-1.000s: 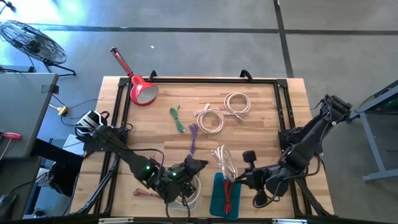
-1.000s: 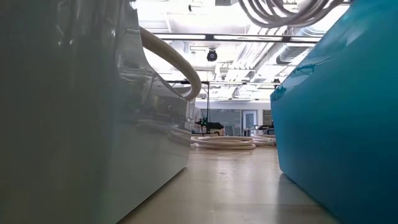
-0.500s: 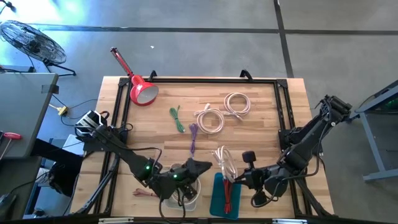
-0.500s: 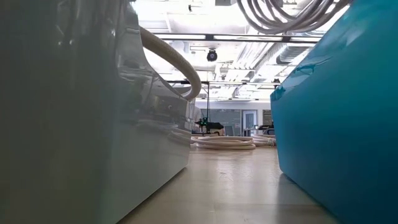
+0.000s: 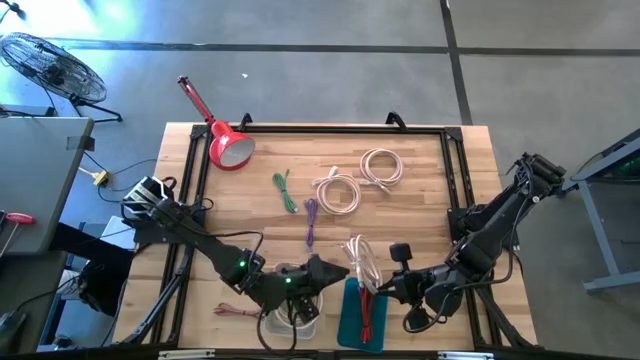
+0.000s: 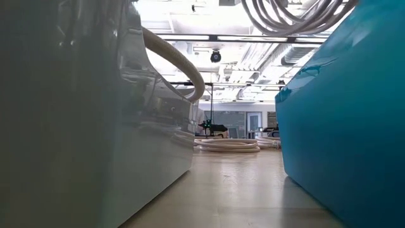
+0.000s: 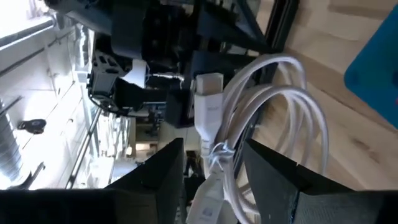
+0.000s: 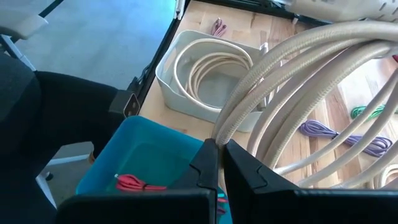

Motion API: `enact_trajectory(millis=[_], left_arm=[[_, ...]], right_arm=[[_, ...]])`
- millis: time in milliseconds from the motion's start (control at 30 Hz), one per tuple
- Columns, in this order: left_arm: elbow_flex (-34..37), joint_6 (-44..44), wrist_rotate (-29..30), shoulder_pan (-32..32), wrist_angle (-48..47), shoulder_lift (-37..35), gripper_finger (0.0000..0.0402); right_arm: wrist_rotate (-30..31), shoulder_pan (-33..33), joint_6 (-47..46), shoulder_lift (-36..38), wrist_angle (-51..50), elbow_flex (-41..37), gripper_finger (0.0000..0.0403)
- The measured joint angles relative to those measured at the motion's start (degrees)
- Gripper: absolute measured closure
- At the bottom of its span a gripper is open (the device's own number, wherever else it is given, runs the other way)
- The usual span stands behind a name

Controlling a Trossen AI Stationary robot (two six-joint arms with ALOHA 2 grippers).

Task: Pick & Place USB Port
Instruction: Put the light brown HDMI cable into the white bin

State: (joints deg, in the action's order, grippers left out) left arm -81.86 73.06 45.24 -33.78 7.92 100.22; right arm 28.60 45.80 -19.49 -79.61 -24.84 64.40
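Observation:
A white coiled USB cable (image 5: 361, 258) hangs in the air over the near middle of the table, with my right gripper (image 5: 380, 286) shut on it. My left gripper (image 5: 335, 270) reaches in level from the left. In the left wrist view its open fingers stand on either side of the coil's tied neck (image 7: 213, 155), just below the white plug (image 7: 208, 106). Whether they touch it I cannot tell. Below stand a white bin (image 5: 312, 322) holding a white coil (image 8: 211, 65) and a teal bin (image 5: 346, 325) holding a red cable (image 5: 368, 315). My right gripper pinches a few strands of the coil (image 8: 233, 127) between its two fingertips, coming slanting down from the table's right. The coil is lifted clear of the table and bins, and its loops (image 6: 288, 16) spread away beyond the fingers.
On the table's far half lie two pale coils (image 5: 340, 192) (image 5: 380, 167), a green cable (image 5: 286, 190) and a purple cable (image 5: 310, 222). A red lamp (image 5: 228, 147) sits at the far left. A small pink cable (image 5: 232, 311) lies left of the white bin.
My left gripper has moved toward the table's right, from over the white bin up to the coil that my right gripper holds, and its wrist has turned. The coil and my right gripper have kept still.

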Motion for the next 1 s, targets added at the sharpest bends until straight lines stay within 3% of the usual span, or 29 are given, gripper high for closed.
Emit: enact_trajectory(millis=[400, 800, 1000], left_arm=[[-0.01, -4.15, -3.12, 2.94, -0.40, 0.02, 0.0239], [-0.01, -13.07, -17.68, 7.59, -4.55, 0.02, 0.0239], [0.00, -16.37, -18.41, 9.67, -5.14, 0.04, 0.0239]], right_arm=[[-1.16, 0.00, 0.00, 0.00, -0.15, 0.00, 0.0402], [-2.10, 0.00, 0.15, 0.00, -0.24, 0.00, 0.0403], [-2.05, -0.02, 0.17, -0.04, -0.24, -0.02, 0.0403]])
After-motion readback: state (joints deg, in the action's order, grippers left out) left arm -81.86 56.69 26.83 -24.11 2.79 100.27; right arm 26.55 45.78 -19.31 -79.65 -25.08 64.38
